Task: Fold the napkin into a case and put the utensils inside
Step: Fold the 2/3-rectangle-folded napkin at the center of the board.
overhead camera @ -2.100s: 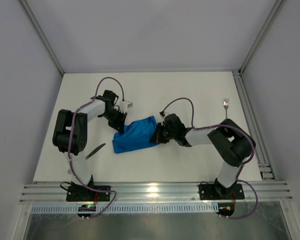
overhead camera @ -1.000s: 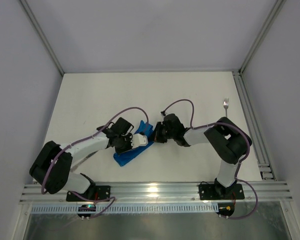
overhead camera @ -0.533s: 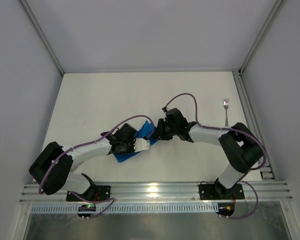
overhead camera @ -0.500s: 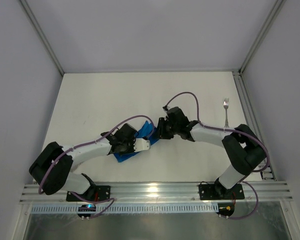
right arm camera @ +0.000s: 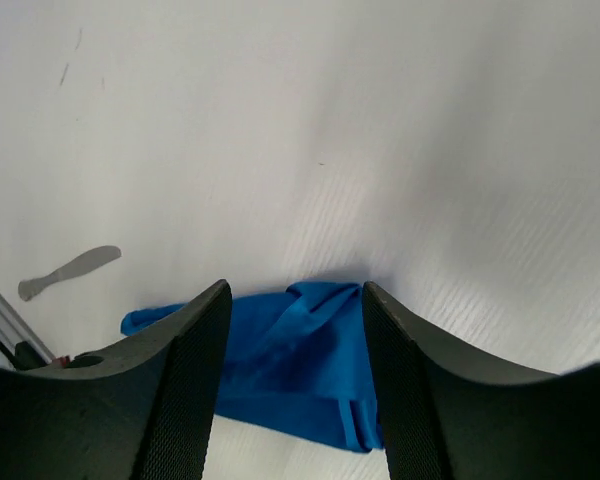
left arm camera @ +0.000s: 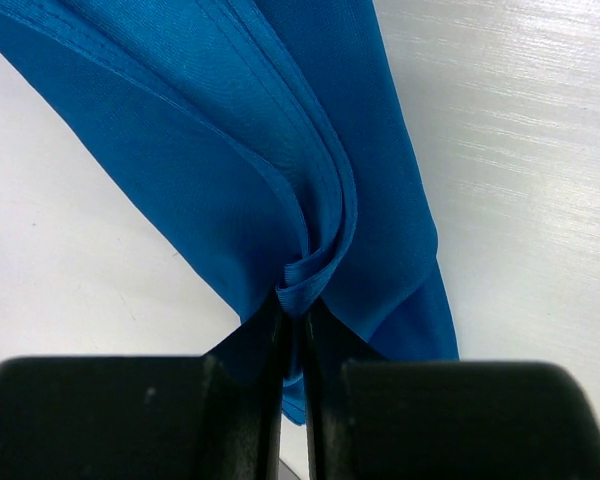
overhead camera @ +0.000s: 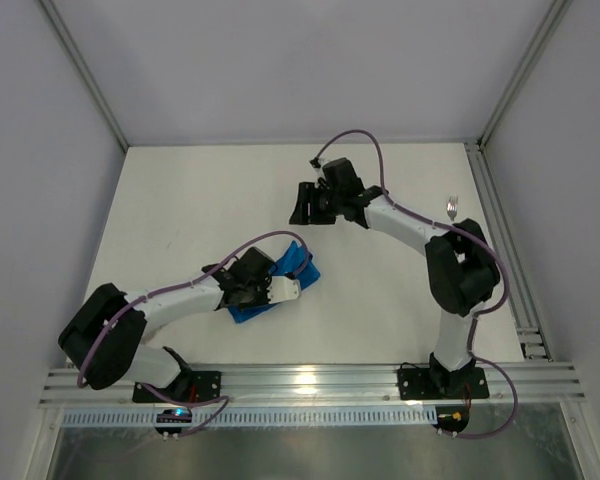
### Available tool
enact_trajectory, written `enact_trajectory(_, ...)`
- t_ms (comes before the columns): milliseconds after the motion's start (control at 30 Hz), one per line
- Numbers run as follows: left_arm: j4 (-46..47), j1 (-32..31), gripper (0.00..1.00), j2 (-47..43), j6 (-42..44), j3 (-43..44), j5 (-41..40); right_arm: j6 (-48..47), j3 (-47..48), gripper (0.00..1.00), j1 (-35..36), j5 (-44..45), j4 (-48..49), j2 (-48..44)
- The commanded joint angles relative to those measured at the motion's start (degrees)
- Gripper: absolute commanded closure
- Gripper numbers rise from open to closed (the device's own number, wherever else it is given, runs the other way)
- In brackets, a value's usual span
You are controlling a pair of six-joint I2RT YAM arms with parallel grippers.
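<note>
The bright blue napkin [overhead camera: 302,265] lies bunched in the middle of the table, partly under my left arm. My left gripper [overhead camera: 283,288] is shut on a pinched fold of the napkin [left arm camera: 230,150], and the cloth is squeezed between its jaws [left arm camera: 298,312]. My right gripper [overhead camera: 299,210] hangs open farther back, apart from the cloth, with nothing between its fingers. In the right wrist view the napkin [right arm camera: 290,360] shows beyond the open gripper [right arm camera: 294,292]. The silver fork [overhead camera: 451,209] lies at the far right. The dark grey knife-like piece [right arm camera: 70,272] lies on the table to the left of the napkin.
An aluminium rail [overhead camera: 500,235] runs along the table's right side, close to the fork. Another rail [overhead camera: 310,381] crosses the near edge by the arm bases. White walls enclose the left, back and right.
My right gripper has opened, let go of the napkin and pulled away toward the back of the table. The left gripper has kept its hold and moved toward the front, low over the table.
</note>
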Motion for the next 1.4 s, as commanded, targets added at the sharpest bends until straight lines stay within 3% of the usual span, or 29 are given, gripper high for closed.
enact_trajectory(0,0.1,-0.5,0.92,0.9,-0.2,-0.4,-1.1,-0.8,4.7,0.41,0.5,0.1,-2.9,5.6)
enact_trajectory(133,0.2,-0.5,0.92,1.0,-0.6,-0.5,-0.9,-1.2,4.7,0.41,2.2,1.0,-2.9,7.6)
enact_trajectory(233,0.2,-0.5,0.92,1.2,-1.2,-0.6,-1.0,-1.5,3.3,0.6,3.0,1.4,-2.9,8.1)
enact_trajectory(267,0.2,-0.6,0.92,1.3,-1.2,-0.6,-1.0,-1.3,2.4,0.71,3.1,1.3,-2.6,7.9)
enact_trajectory(500,0.5,-0.5,0.92,1.5,-1.8,-0.8,-1.7,0.4,-7.2,0.96,3.1,1.4,1.9,1.9)
enact_trajectory(700,0.3,-0.5,0.89,1.1,-4.3,-0.4,-1.7,1.2,-14.5,0.96,3.1,3.9,4.6,-3.6)
enact_trajectory(933,-1.4,0.7,0.73,1.3,-6.6,1.5,-0.4,3.0,-20.7,0.96,3.1,3.9,8.8,-6.9)
enact_trajectory(1033,-2.6,1.6,0.72,0.2,-7.0,2.3,0.4,4.4,-23.2,0.96,3.1,3.0,10.9,-8.5)
enact_trajectory(1267,-2.7,1.8,0.79,0.5,-7.7,2.0,1.0,5.2,-28.1,0.93,4.4,4.6,11.8,-13.6)
enact_trajectory(1367,-2.3,1.9,0.94,0.3,-8.0,2.1,1.2,6.2,-30.2,0.87,4.6,2.8,13.3,-13.9)
